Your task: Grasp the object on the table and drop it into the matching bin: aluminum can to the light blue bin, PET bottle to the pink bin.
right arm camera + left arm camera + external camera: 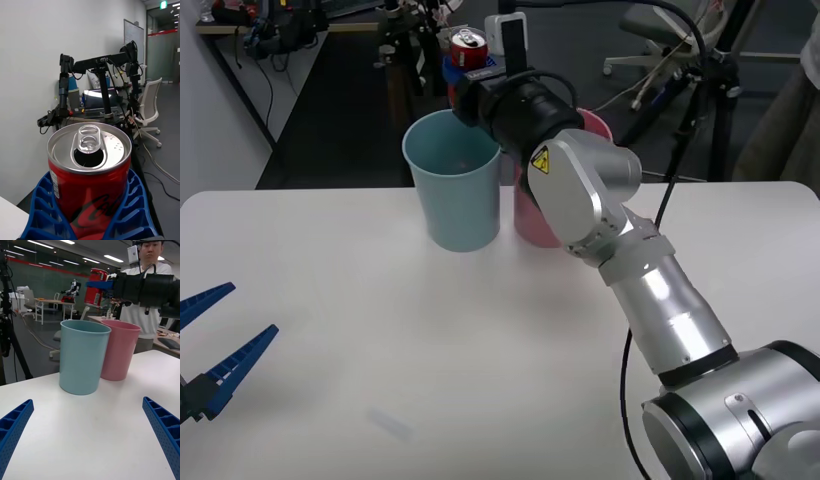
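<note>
While gripped by right claw [467,72], can [469,48] hangs above light blue bin [455,180].

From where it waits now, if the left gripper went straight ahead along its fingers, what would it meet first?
Probably the light blue tapered plastic bin, which stands straight ahead of the open left gripper across bare white tabletop. The pink plastic bin sits just behind it; depth is uncertain.

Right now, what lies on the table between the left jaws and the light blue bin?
Nothing: in the front view, bare white tabletop runs from the open left gripper to the light blue tapered plastic bin; the left wrist view agrees.
</note>
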Controlling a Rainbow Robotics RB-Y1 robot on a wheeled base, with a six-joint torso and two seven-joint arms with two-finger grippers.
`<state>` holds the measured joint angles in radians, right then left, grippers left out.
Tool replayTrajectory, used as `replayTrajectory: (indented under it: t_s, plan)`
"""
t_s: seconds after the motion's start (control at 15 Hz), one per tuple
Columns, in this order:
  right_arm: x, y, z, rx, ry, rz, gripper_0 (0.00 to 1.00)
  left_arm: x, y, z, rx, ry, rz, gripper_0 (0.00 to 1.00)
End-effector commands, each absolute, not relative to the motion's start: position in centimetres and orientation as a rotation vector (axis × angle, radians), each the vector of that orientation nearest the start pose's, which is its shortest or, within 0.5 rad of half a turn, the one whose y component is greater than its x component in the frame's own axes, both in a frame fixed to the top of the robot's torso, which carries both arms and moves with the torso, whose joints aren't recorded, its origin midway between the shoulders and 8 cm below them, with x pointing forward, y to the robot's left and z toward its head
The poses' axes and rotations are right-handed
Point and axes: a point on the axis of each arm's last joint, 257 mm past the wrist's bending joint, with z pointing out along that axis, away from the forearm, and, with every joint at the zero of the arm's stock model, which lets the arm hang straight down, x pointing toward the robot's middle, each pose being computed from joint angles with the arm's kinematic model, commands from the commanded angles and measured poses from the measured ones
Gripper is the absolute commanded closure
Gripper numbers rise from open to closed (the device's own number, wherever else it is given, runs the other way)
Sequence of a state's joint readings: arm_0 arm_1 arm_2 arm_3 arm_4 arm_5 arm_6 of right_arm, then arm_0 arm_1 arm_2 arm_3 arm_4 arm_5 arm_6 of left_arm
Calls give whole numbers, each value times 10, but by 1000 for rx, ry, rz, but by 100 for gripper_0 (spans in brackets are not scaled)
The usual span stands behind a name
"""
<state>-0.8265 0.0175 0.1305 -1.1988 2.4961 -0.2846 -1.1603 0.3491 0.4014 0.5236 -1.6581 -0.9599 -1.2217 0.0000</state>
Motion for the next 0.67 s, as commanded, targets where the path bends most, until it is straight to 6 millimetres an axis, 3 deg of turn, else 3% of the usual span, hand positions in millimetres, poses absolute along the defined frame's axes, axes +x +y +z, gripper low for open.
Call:
replayTrajectory:
  t_s: [0.07,0.33,0.4,0.47,0.67]
  plan:
    - [654,63,-4,-407,1418,461,100,342,330,-169,465,1441,-567,0]
    - [650,71,-6,-413,1421,481,98,342,330,-169,465,1441,-567,0]
    - [650,71,-5,-409,1420,485,29,342,330,-169,465,1441,-567,0]
    - [650,71,-6,-409,1422,485,0,342,330,-169,465,1441,-567,0]
    - [649,72,-6,-417,1415,479,0,342,330,-169,465,1441,-567,0]
